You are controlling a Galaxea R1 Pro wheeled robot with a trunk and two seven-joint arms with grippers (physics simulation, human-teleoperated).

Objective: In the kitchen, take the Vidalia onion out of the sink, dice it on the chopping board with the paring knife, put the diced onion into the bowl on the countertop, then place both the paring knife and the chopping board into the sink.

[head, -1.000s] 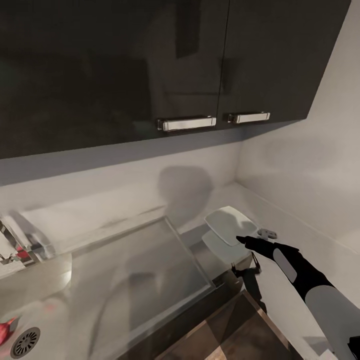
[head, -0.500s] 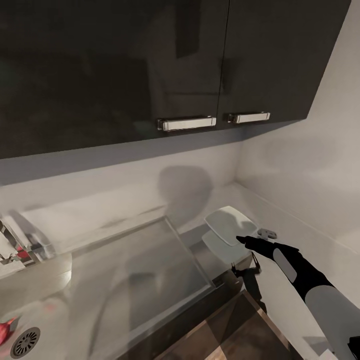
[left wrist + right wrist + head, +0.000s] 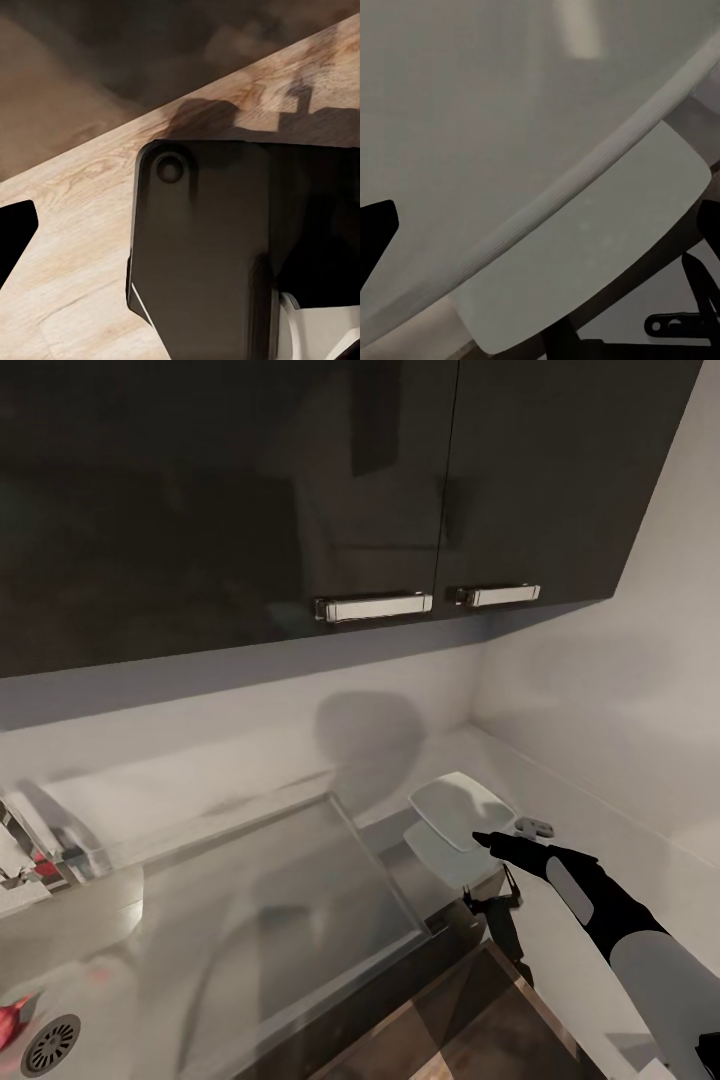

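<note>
The right gripper (image 3: pixel 484 841) reached the bowl (image 3: pixel 455 812) at the desk (image 3: pixel 250 880) corner (grip impossible to tell); the onion lay in the sink (image 3: pixel 90 1000).

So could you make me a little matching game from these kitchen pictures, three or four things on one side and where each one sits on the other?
Things:
1. bowl
2. right claw
3. drain grate
4. cabinet handles

Places:
A. bottom of the sink, lower left of the head view
B. on the dark wall cabinets, up high
C. on the countertop, near the wall corner
D. at the near rim of the white dish

Pairs: 1-C, 2-D, 3-A, 4-B
</note>
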